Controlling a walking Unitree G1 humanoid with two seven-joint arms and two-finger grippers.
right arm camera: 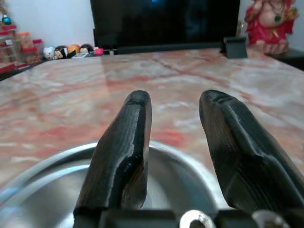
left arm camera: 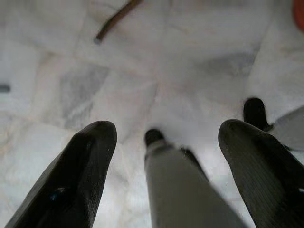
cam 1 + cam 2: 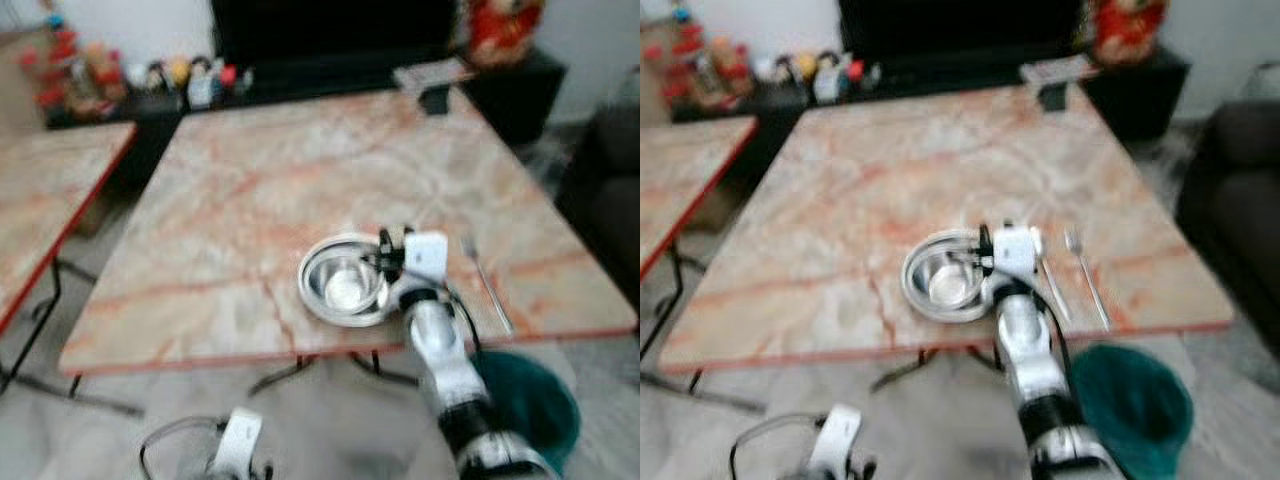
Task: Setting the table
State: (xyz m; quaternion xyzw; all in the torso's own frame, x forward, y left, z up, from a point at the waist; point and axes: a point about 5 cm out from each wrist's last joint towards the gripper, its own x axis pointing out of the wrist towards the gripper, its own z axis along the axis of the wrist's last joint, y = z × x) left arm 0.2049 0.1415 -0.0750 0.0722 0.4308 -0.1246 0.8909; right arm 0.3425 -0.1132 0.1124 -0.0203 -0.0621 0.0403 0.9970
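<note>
Left gripper [image 2: 164, 142] hung low by the floor [image 2: 142, 71], fingers spread wide, holding nothing. Marble table [image 3: 300, 180] ahead; a steel bowl [image 3: 343, 280] sat in a steel plate [image 3: 312, 300] near the table's front edge. Right gripper [image 1: 173, 114] hovered over the bowl's right rim, fingers apart, nothing between them. Just right of that lay a knife [image 3: 1052, 285] and a fork [image 3: 1086, 275] on the tabletop. Dark teal stool [image 3: 535, 400] stood below the table's front right corner. Head views were blurred.

Both eye views are blurred. The right arm [image 3: 440, 350] hides part of the bowl's [image 3: 342, 281] rim. The figurines [image 3: 185, 78] are too blurred to identify. The sofa [image 3: 1240, 200] is cut off.
</note>
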